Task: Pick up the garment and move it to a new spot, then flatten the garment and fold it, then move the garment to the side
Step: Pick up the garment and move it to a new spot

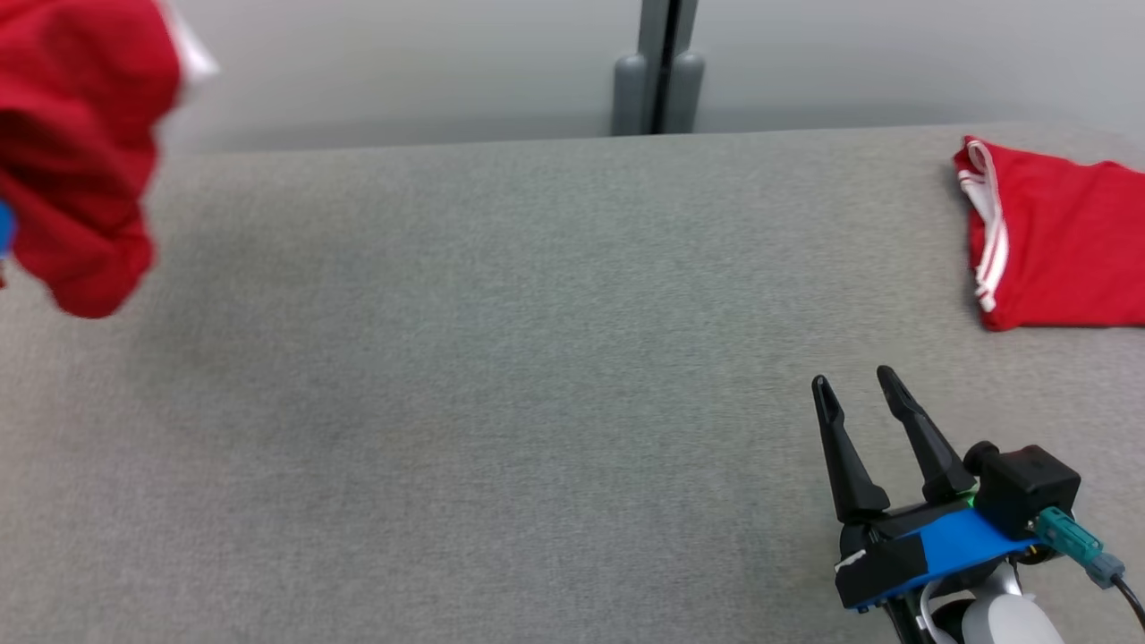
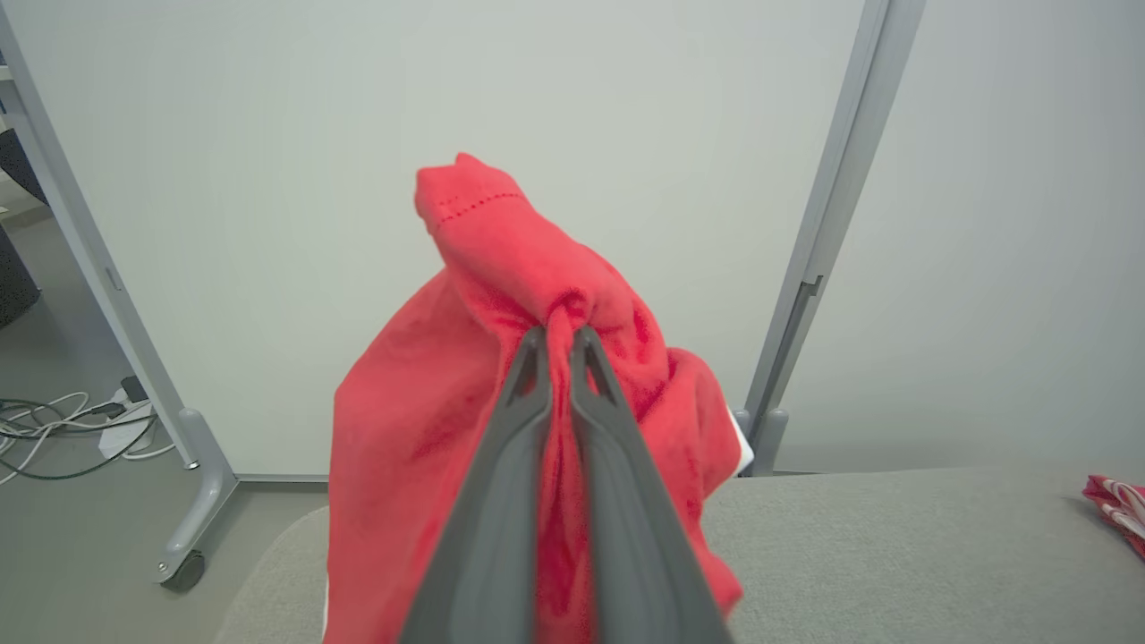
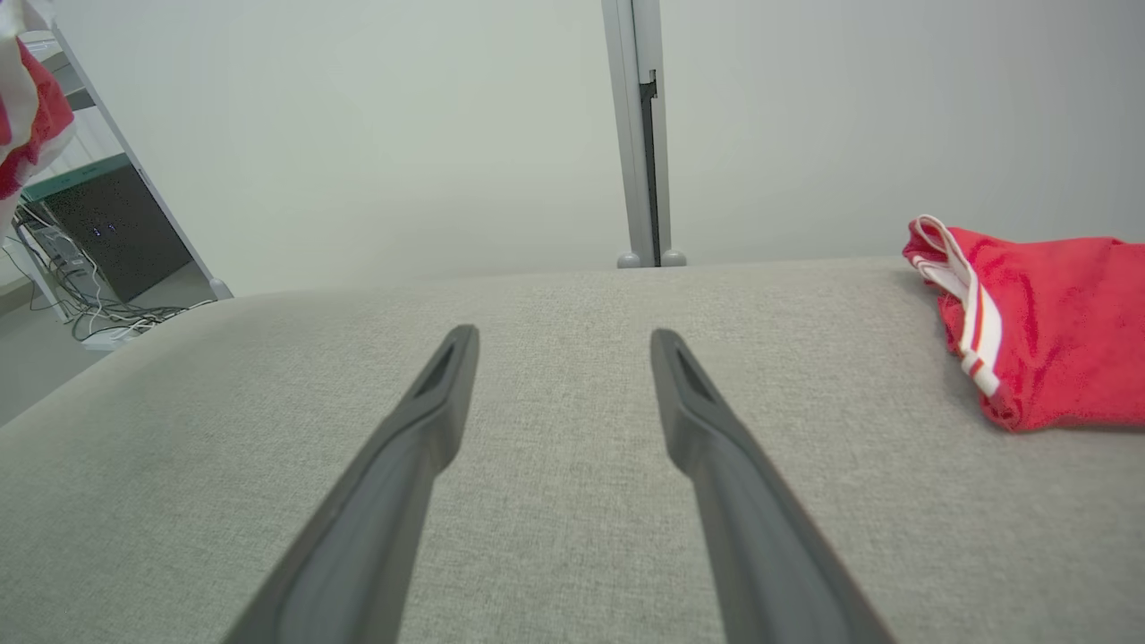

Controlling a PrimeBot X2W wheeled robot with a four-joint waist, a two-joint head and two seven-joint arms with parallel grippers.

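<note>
Hanging at the far left of my head view, the garment [image 1: 76, 152] is a bunched red cloth with a white edge, raised over the left end of the table [image 1: 501, 358]. In my left wrist view the left gripper [image 2: 564, 335] has its two dark fingers pinched almost together on a twist of that cloth, and the rest droops around and below them. I cannot tell whether the lowest fold touches the table.

Behind the cloth stands a pale, plain wall panel. Left of it, on the grey floor, a slanted grey frame leg ends in a wheeled foot [image 2: 183, 568], and a tangle of cables [image 2: 54, 425] lies further left. My right wrist view also shows a dark cabinet [image 3: 107, 228] off the table's left corner.

The table top is a grey woven fabric, flat and even, with rounded corners. Past its far edge a grey post [image 1: 659, 67] joins two wall panels, with two small rounded feet at its base.

Lower right in the head view, the right gripper [image 1: 852, 377] hovers low over the fabric, its fingers spread wide with nothing between them. Beyond it, near the table's far right corner, a folded red garment [image 1: 1064, 241] with white striped trim lies flat, well apart from that gripper.
</note>
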